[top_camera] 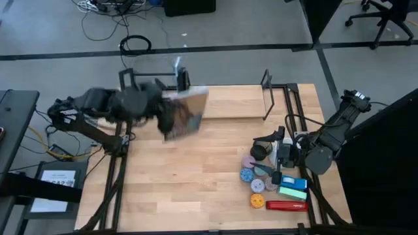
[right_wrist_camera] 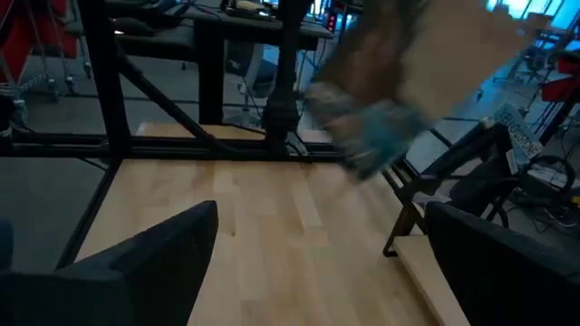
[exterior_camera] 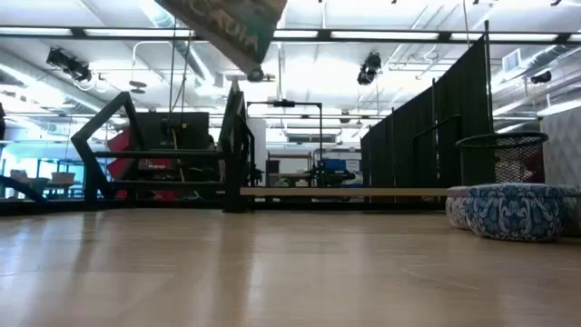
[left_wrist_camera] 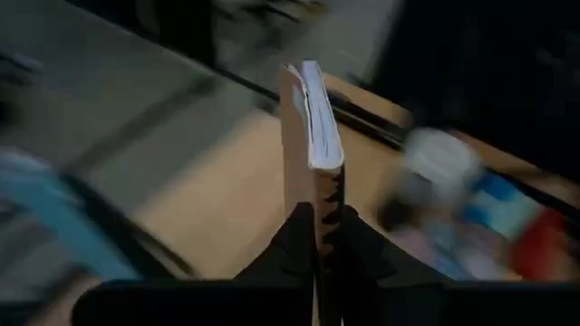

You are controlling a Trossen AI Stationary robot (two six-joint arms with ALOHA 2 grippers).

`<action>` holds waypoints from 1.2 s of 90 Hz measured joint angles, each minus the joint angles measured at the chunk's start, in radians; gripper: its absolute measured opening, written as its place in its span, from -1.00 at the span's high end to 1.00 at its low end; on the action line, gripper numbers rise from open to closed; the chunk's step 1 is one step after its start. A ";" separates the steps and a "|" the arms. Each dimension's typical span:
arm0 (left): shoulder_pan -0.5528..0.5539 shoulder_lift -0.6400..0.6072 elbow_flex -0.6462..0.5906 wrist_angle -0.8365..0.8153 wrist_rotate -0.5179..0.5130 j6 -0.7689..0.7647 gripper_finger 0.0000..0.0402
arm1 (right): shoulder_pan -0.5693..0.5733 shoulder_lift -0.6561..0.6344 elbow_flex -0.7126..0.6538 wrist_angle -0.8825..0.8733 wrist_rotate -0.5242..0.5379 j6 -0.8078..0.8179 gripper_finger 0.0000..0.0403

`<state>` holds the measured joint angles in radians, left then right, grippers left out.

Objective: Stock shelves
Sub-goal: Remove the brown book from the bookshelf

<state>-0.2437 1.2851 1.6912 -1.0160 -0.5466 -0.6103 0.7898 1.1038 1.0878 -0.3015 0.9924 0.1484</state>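
High view: the left gripper (top_camera: 164, 112) sits in the upper middle-left of the frame, clamped on a book (top_camera: 186, 111) held above the table (top_camera: 189, 183). The book is held just below the shelves (top_camera: 225, 101), whose black barred part is at upper left and whose pale board runs right to a black upright end. The right gripper (top_camera: 282, 151) rests at the middle right, over a cluster of small items: round tins (top_camera: 251, 175), a teal box (top_camera: 294, 190) and a red box (top_camera: 286, 205) toward the lower right.

Low view: the book (exterior_camera: 227, 27) hangs tilted at the top of the frame, left of centre, well clear of the table. The shelves (exterior_camera: 182, 154) stand across the middle left, the thin board reaching right. A patterned blue tin (exterior_camera: 513, 211) sits at the right edge.

Left wrist view: the fingers (left_wrist_camera: 294, 244) at bottom centre are closed on the lower edge of the book (left_wrist_camera: 308, 136), which stands edge-on up the middle. Blurred items show at the right.

Right wrist view: the two fingers (right_wrist_camera: 154, 254) at the bottom corners stand wide apart, holding nothing. The book (right_wrist_camera: 426, 72) blurs across the upper right, above the table, with the rack's black tubes behind it.
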 joint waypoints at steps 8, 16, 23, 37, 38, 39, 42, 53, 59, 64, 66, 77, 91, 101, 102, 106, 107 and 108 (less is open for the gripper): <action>-0.080 0.001 -0.172 0.128 0.015 -0.127 1.00 | 0.000 0.002 0.000 -0.001 0.000 0.000 -0.79; -0.142 -0.012 -0.394 0.321 0.035 -0.246 1.00 | 0.000 0.003 0.000 0.000 0.000 0.001 -0.79; -0.174 -0.033 -0.606 0.540 0.066 -0.350 1.00 | 0.001 0.004 0.000 -0.001 -0.001 0.001 -0.80; -0.207 -0.078 -0.984 0.850 0.070 -0.607 1.00 | 0.013 0.004 0.000 -0.001 -0.002 0.005 -0.80; -0.208 -0.083 -1.005 0.863 0.069 -0.624 1.00 | 0.013 0.004 0.000 -0.001 -0.002 0.005 -0.80; -0.209 -0.088 -1.026 0.876 0.067 -0.641 1.00 | 0.014 0.004 0.000 -0.001 -0.002 0.004 -0.80; -0.211 -0.103 -1.081 0.905 0.064 -0.689 1.00 | 0.015 0.004 0.000 -0.001 -0.002 0.000 -0.80; -0.212 -0.145 -1.221 0.917 0.042 -0.807 1.00 | 0.015 0.004 0.000 -0.001 -0.002 -0.001 -0.80; -0.212 -0.162 -1.259 0.917 0.043 -0.824 1.00 | 0.013 0.004 0.000 -0.002 -0.002 -0.001 -0.80; -0.212 -0.171 -1.273 0.916 0.045 -0.826 0.99 | 0.008 0.004 0.000 -0.003 -0.002 -0.002 -0.79; -0.212 -0.172 -1.274 0.912 0.047 -0.826 0.99 | 0.006 0.004 0.000 -0.003 -0.003 -0.002 -0.80; -0.211 -0.176 -1.276 0.892 0.076 -0.829 0.89 | -0.005 0.004 0.000 -0.007 -0.003 -0.002 -0.80; -0.208 -0.177 -1.277 0.808 0.123 -0.838 0.58 | -0.025 0.004 0.000 -0.008 -0.004 -0.019 -0.80; -0.208 -0.204 -1.265 0.707 0.180 -0.871 0.35 | -0.039 0.004 0.000 -0.009 -0.004 -0.024 -0.80; -0.208 -0.209 -1.261 0.689 0.183 -0.876 0.34 | -0.039 0.004 0.000 -0.009 -0.004 -0.025 -0.80; -0.208 -0.226 -1.234 0.606 0.192 -0.902 0.29 | -0.041 0.004 0.000 -0.009 -0.004 -0.030 -0.80; -0.208 -0.230 -1.226 0.585 0.192 -0.910 0.29 | -0.041 0.004 0.000 -0.009 -0.004 -0.032 -0.80; -0.208 -0.233 -1.217 0.563 0.192 -0.915 0.28 | -0.041 0.004 0.000 -0.009 -0.004 -0.034 -0.80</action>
<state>-0.4519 1.0518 0.4740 -0.4531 -0.3545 -1.5253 0.7486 1.1080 1.0878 -0.3103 0.9882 0.1143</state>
